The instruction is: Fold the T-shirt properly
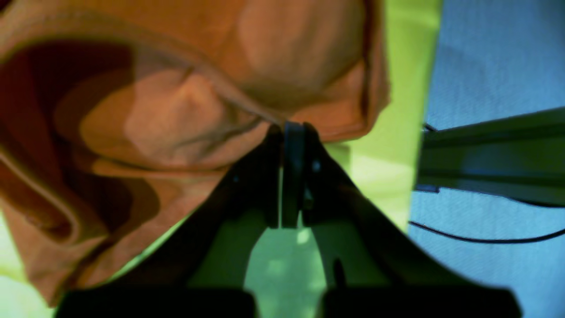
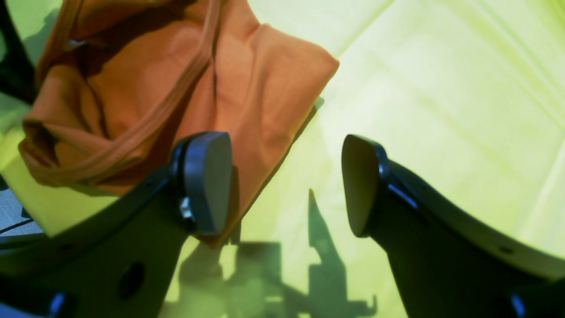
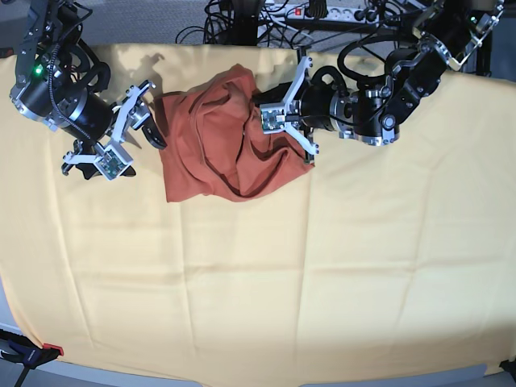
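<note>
Two end effectors are in my views, one at each side of the T-shirt (image 3: 216, 141), which lies crumpled in a loose heap in the upper middle of the base frame on the yellow cloth (image 3: 258, 274) that covers the table. From the upper right of that frame the left end effector (image 3: 270, 119) reaches in to the shirt's right edge, and my left wrist view shows its jaws pressed together with a fold of the orange fabric (image 1: 185, 101) pinched at their tips in the centre of the frame; the rest of the fabric bulges up and to the left in soft, blurred folds. Past the cloth's edge at the right of that view I see a blue-grey surface (image 1: 499, 57) with a dark bar (image 1: 490, 154) and a thin black cable (image 1: 481, 240) across it. The right end effector (image 3: 143, 109) sits at the upper left of the base frame, just beside the shirt's left edge. In the right wrist view its two grey pads (image 2: 209, 181) stand wide apart with nothing between them; the shirt (image 2: 176, 88) fills the upper left there, one pad in front of its lower corner, and I cannot tell whether it touches. A tangle of black cables (image 3: 322, 16) runs behind the table along the top of the base frame.
</note>
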`<state>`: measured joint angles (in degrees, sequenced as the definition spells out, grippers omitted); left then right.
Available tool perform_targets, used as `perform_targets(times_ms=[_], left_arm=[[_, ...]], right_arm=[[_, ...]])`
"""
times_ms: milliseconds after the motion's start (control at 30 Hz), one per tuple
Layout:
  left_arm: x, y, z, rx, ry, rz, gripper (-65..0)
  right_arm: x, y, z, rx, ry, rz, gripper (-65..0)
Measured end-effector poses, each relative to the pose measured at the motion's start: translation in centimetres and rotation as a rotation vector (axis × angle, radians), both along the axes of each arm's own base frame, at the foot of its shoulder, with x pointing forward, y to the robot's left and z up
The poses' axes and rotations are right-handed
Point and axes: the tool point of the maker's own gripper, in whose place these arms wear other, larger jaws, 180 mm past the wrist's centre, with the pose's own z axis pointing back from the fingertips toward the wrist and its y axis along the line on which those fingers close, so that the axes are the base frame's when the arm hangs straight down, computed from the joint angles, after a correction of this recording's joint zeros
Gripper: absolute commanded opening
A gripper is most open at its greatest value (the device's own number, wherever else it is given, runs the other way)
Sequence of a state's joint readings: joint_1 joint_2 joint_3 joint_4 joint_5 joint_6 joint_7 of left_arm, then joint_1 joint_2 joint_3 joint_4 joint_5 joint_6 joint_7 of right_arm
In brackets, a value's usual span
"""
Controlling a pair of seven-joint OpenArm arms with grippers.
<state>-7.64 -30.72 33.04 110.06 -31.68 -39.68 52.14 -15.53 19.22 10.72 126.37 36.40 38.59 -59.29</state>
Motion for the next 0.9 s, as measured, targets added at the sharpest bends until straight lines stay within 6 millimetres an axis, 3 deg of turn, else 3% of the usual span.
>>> perform_targets(times_ms=[100,333,500,900], left_arm=[[0.3,0.2,1.3,-0.022,-0.023,0.0,-65.0],[2.7,4.1,1.5,0.046,-0.065,0.079,-65.0],[2.9,5.3,2.0,0.043,-0.048,0.098,-65.0],[2.8,8.8,1.1,0.157,-0.045,0.107,-65.0]], right_arm=[[0.0,0.0,0.0,0.001,0.0,0.0,-23.6],[-0.1,0.0,0.0,0.004,0.0,0.001,-23.7],[0.0,0.1,0.1,0.008,-0.004,0.002,-23.6],[-0.1,0.1,0.0,0.008,-0.002,0.002,-23.7]])
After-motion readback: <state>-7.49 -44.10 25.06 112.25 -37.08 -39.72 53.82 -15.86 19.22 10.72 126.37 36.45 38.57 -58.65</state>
